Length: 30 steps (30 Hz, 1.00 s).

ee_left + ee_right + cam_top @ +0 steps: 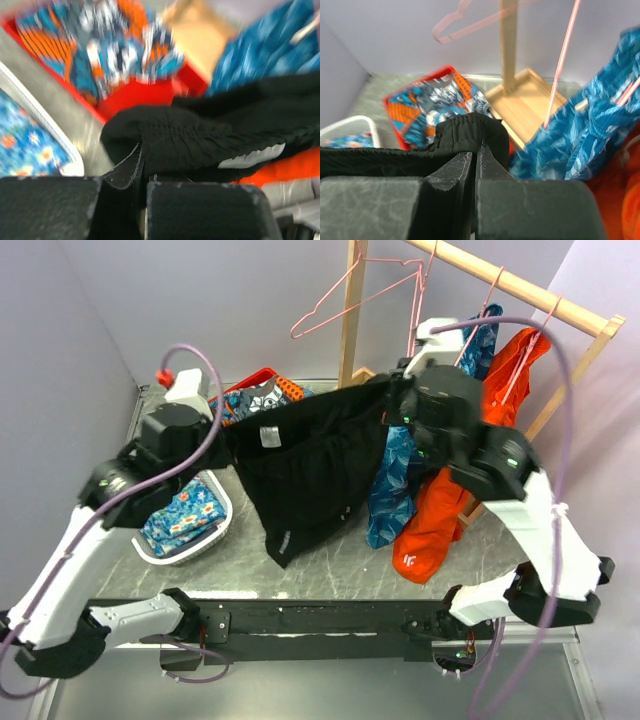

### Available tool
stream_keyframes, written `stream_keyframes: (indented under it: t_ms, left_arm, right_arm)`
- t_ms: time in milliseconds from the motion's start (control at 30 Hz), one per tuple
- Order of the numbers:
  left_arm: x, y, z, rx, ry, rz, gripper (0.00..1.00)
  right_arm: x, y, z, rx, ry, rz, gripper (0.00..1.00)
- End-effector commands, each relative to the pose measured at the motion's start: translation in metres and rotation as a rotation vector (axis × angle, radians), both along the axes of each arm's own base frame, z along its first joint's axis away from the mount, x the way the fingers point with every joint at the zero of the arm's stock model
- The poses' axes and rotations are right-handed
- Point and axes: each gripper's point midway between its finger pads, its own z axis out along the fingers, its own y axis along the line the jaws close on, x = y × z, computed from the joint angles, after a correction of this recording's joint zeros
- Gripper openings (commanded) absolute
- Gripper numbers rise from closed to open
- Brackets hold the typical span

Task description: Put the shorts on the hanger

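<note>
The black shorts (310, 465) hang in the air, stretched by the waistband between both grippers, legs drooping toward the table. My left gripper (226, 430) is shut on the waistband's left end (165, 140). My right gripper (396, 398) is shut on the waistband's right end (470, 132). An empty pink wire hanger (345, 300) hangs tilted from the wooden rail (520, 285), above and behind the shorts; it also shows in the right wrist view (465, 22).
A red bin (262, 390) of blue-orange patterned clothes sits at the back. A white basket (190, 520) with floral fabric stands at left. A blue garment (395, 480) and an orange garment (440, 510) hang on pink hangers at right. The rail's wooden post (349, 310) stands behind.
</note>
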Motion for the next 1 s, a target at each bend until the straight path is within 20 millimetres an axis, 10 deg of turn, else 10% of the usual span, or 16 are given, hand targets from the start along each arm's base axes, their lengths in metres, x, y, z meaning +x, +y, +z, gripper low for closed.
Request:
stream_keyframes:
  t_ms: [0,333,533,700,833,967]
  left_arm:
    - [-0.014,0.000,-0.040,-0.094,0.136,-0.114,0.01]
    - [-0.034,0.031,-0.010,-0.101,0.114,-0.060,0.01]
    - [-0.006,0.028,-0.083,-0.024,0.204,-0.019,0.01]
    - [0.009,0.023,-0.149,0.001,0.290,0.004,0.01]
    - [0.015,0.012,-0.170,-0.006,0.311,-0.034,0.01]
    - [0.022,0.008,-0.175,0.012,0.300,-0.057,0.01]
  right_arm:
    - [0.028,-0.005,-0.033,0.002,0.061,-0.073,0.00]
    - [0.040,-0.015,-0.036,0.044,0.077,-0.133,0.00]
    - [0.049,0.031,-0.127,0.090,0.205,-0.015,0.03]
    - [0.062,0.057,-0.202,0.051,0.317,0.008,0.29]
    - [0.063,0.059,-0.185,0.039,0.308,0.024,0.50]
    - [0.059,0.052,-0.127,0.053,0.213,0.032,0.66]
